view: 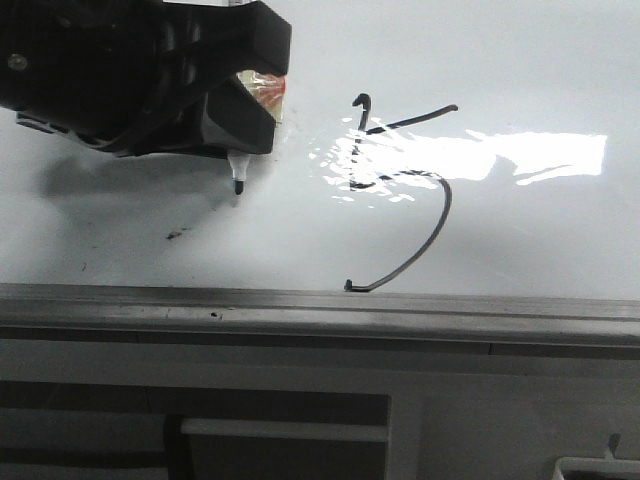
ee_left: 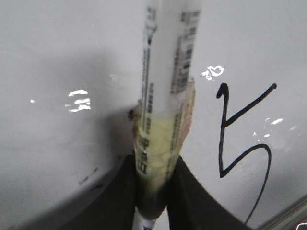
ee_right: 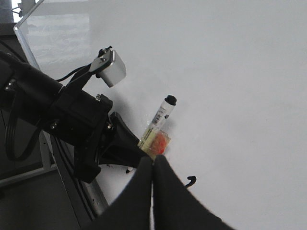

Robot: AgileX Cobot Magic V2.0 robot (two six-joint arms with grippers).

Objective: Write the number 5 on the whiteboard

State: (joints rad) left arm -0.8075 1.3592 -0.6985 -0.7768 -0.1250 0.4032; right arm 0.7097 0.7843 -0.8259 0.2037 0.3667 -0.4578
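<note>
Number 5 (view: 400, 200) looks complete on the whiteboard (view: 520, 80); left gripper (view: 235, 125), clamped on the marker (view: 238, 180), sits at its nine o'clock, tip seemingly lifted; next, retreat.

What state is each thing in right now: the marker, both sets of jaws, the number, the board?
Marker: uncapped, gripped by the left gripper, tip off to the side of the figure; contact with the board unclear.
Left gripper: jaws shut on the marker.
Right gripper: jaws shut, holding nothing.
Number 5: drawn, with hook, top bar and curved belly.
Whiteboard: lying flat, smudged, strong glare.
</note>
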